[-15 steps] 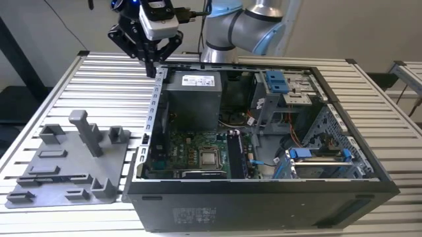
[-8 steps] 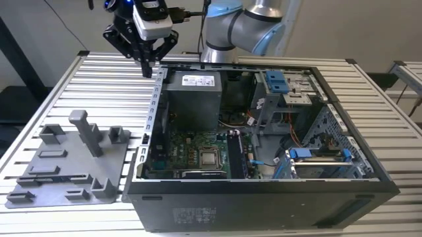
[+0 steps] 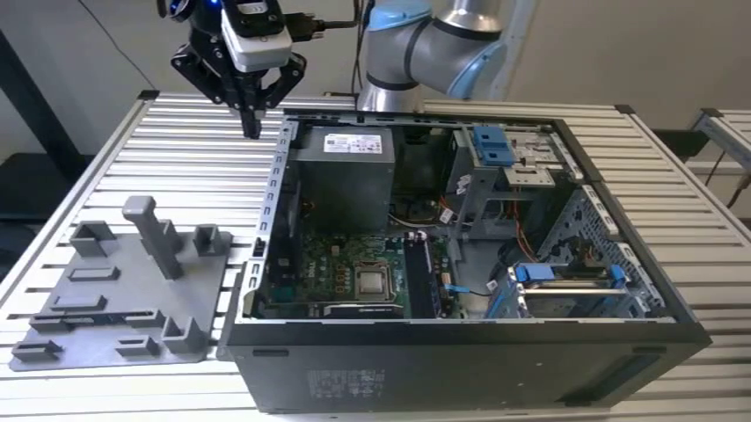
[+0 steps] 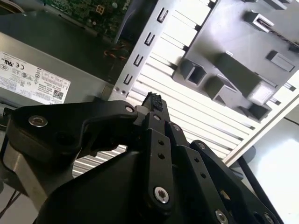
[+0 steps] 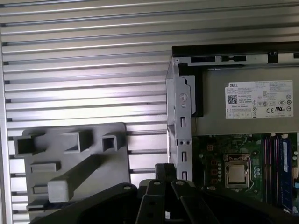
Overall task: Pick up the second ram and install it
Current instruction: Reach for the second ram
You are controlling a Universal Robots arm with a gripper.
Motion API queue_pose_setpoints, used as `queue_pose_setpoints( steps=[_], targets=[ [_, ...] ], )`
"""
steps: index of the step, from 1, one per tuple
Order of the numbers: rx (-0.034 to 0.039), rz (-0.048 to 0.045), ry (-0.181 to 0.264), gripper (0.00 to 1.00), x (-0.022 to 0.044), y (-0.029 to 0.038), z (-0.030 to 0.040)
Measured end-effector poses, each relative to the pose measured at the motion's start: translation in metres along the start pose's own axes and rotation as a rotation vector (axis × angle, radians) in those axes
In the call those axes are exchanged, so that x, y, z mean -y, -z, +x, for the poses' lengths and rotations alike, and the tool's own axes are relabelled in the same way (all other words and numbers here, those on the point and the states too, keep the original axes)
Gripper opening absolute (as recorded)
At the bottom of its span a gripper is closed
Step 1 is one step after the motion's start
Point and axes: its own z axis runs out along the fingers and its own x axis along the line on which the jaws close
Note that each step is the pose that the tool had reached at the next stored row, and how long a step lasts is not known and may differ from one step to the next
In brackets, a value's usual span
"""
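One black linkage gripper (image 3: 250,123) hangs over the ribbed silver metal table (image 3: 176,167), just outside the far corner of the open black desktop computer case (image 3: 470,369) on the exterior view's left. Fingers pressed together, nothing visible between them; both wrist views show the tips meeting.

Second ram: probably the thin dark strip (image 3: 100,314) lying in a long low slot of the flat grey plastic holder plate (image 3: 118,286), at the plate's near end, well apart from the gripper. It is too small to confirm.

Judged step: reach for the pick, nothing grasped yet.

To do it well:
- Spread the fingers while high, before any descent.
- Line the fingers across the stick's thin faces, near mid-length, so it won't pivot.
- Come down clear of the plate's upright grey blocks and tall post (image 3: 153,236).
- Lift straight out of the slot, because a tilt could jam it or drag the plate.
- Keep clear of the case wall.
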Motion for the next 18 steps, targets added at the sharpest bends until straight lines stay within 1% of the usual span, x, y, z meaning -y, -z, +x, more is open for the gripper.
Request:
queue_pose_setpoints(
  steps=[8,18],
  targets=[
    [0.0001,0.0005,0.000,0.11,0.0008,-0.0005,0.0112],
    [0.0001,0.0007,0.000,0.11,0.0015,-0.0010,0.0217]
  ],
)
